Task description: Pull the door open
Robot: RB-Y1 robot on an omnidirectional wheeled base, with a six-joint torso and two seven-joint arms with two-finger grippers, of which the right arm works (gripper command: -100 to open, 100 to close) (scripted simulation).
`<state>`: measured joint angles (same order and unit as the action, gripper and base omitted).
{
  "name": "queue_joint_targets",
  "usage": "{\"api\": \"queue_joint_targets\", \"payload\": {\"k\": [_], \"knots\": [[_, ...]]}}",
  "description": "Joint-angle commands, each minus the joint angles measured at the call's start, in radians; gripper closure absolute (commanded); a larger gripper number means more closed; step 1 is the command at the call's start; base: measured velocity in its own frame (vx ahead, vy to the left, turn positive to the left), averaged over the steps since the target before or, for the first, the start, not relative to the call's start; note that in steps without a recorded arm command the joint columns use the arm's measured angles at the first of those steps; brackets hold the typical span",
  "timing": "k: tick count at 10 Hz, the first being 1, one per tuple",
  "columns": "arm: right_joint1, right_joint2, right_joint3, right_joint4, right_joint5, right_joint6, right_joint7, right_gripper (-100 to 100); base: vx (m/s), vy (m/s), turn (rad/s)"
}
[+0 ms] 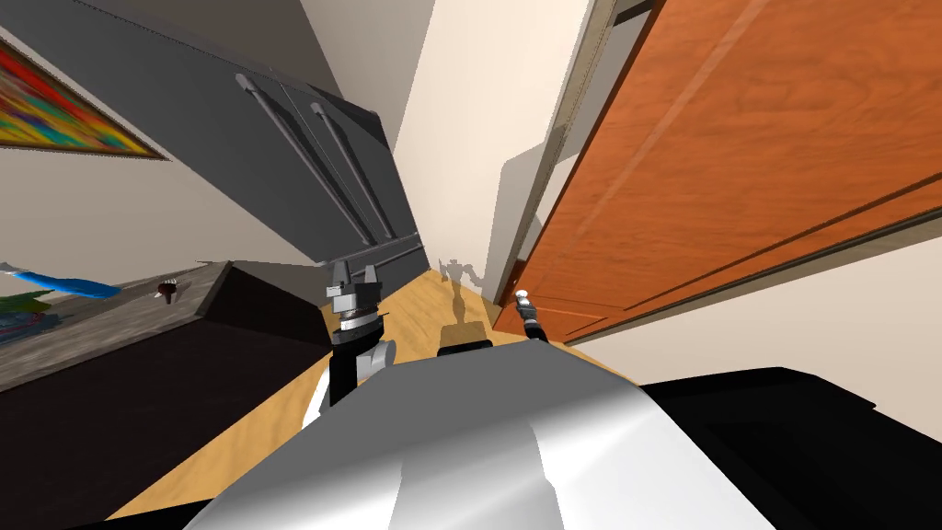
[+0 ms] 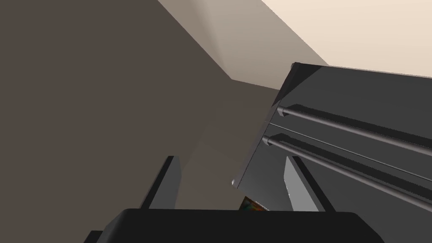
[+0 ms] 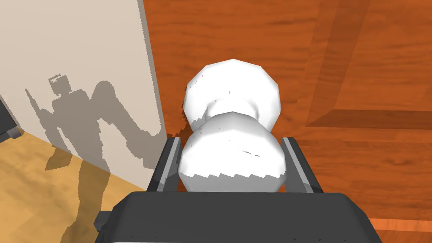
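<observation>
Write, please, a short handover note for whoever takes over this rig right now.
Right pincer: shut on the white knob of the brown door.
Left pincer: open, idle, raised toward the dark cabinet with two bar handles.
Done: knob gripped.
To do: pull the door open; whether it is ajar yet, I cannot tell.

Left gripper, fingers apart, near a dark grey cabinet with two long bar handles
</observation>
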<state>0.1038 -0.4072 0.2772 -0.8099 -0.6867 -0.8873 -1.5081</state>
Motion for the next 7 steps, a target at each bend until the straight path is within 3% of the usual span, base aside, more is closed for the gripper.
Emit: {"api": "queue_joint_targets", "payload": {"k": [1, 5, 6, 7], "knots": [[0.013, -0.019, 0.023, -0.006, 0.011, -0.014, -0.026, 100, -0.258, -0.026, 0.124], [0.038, -0.059, 0.070, -0.022, 0.033, -0.041, -0.078, 100, -0.249, -0.022, 0.104], [0.037, -0.053, 0.064, -0.019, 0.030, -0.033, -0.068, 100, -0.107, -0.018, 0.030], [0.050, -0.066, 0.085, -0.019, 0.040, -0.050, -0.088, 100, -0.160, -0.029, 0.101]]}}
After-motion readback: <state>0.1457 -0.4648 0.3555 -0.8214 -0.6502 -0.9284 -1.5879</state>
